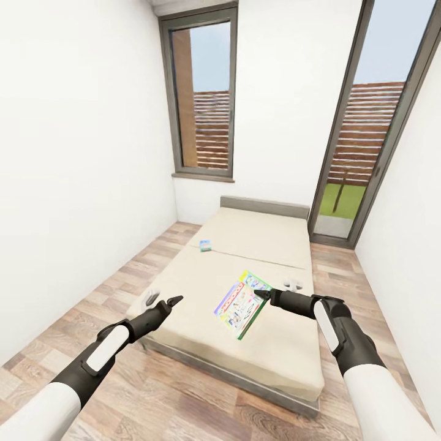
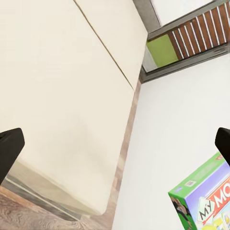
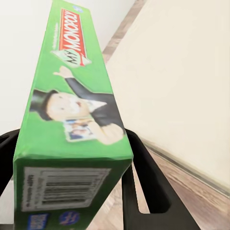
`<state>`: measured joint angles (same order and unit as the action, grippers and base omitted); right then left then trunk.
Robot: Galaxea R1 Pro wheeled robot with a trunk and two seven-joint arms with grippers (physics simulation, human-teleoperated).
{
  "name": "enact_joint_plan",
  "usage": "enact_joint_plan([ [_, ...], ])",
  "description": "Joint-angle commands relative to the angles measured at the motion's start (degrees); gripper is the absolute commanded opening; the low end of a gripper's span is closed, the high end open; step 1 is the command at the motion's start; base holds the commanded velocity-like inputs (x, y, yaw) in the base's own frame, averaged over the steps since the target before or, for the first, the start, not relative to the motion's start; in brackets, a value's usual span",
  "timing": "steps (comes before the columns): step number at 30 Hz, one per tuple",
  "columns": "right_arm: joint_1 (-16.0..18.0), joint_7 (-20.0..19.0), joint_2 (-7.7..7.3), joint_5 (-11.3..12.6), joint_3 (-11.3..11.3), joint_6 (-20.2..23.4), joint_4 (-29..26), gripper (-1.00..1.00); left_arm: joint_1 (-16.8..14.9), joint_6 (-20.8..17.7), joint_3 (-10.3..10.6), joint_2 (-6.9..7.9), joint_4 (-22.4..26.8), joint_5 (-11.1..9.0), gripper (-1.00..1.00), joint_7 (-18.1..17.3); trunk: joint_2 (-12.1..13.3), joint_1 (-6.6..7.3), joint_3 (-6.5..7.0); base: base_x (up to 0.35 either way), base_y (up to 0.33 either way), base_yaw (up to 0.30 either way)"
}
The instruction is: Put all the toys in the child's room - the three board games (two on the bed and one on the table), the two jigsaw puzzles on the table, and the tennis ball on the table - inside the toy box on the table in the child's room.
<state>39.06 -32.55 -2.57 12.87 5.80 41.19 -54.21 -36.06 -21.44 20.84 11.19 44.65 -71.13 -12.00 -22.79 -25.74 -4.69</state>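
My left gripper (image 1: 173, 301) hung empty out in front of me, its fingers spread apart with nothing between them, above the near left corner of the bed (image 1: 184, 275). Beyond it, further up the mattress and well clear of either hand, lay the small blue game box (image 1: 205, 245).

Further right, the Monopoly box (image 1: 242, 303) was off the mattress, raised and tilted, pinched by its edge in my right gripper (image 1: 264, 295). From my right wrist the fingers (image 3: 143, 187) clamped the barcode end (image 3: 64, 191), so the box stuck out across the fingertips. Its long axis ran crosswise to that gripper, back toward me, the printed face turned up and toward me, the far end drooping slightly.

To do this step well, I judged I should keep the pinch firm, because a thin box held at one end wants to swing. I should lift it clear of the bed before turning, move slowly, and keep the free end away from my left arm and the walls.
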Motion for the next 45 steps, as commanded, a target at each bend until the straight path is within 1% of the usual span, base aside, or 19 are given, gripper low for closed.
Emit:
enact_joint_plan([
  [1, 0.1, -0.1, 0.01, 0.1, 0.1, 0.4, 0.0, -1.0, -0.1, -0.1, 0.2, 0.06, 0.0, -0.4, 1.0, 0.0, -0.1, -0.04, -0.04, 0.0, 0.0, 0.001],
  [7, 0.1, -0.1, 0.02, 0.1, 0.1, 0.4, 0.0, -1.0, -0.1, -0.1, 0.2, 0.06, 0.0, -0.4, 1.0, 0.0, -0.1, -0.04, 0.43, 0.0, 0.0, 0.0],
  [11, 0.1, -0.1, 0.02, 0.2, 0.1, 0.4, 0.0, -1.0, -0.1, -0.1, 0.2, 0.06, 0.1, -0.4, 1.0, 0.0, -0.1, -0.04, 0.5, 0.0, 0.0, 0.012],
  [16, 0.1, -0.1, 0.02, 0.2, 0.1, 0.4, 0.0, -1.0, -0.1, 0.0, 0.2, 0.02, 1.6, -0.3, 1.0, 0.0, -0.1, -0.04, 0.54, 0.0, 0.0, 0.138],
  [45, 0.1, -0.1, 0.02, 0.1, 0.1, 0.4, 0.0, -1.0, -0.1, 0.1, 0.3, 0.02, 2.4, -0.3, 1.0, 0.0, -0.1, -0.04, 0.56, 0.0, 0.0, 0.277],
])
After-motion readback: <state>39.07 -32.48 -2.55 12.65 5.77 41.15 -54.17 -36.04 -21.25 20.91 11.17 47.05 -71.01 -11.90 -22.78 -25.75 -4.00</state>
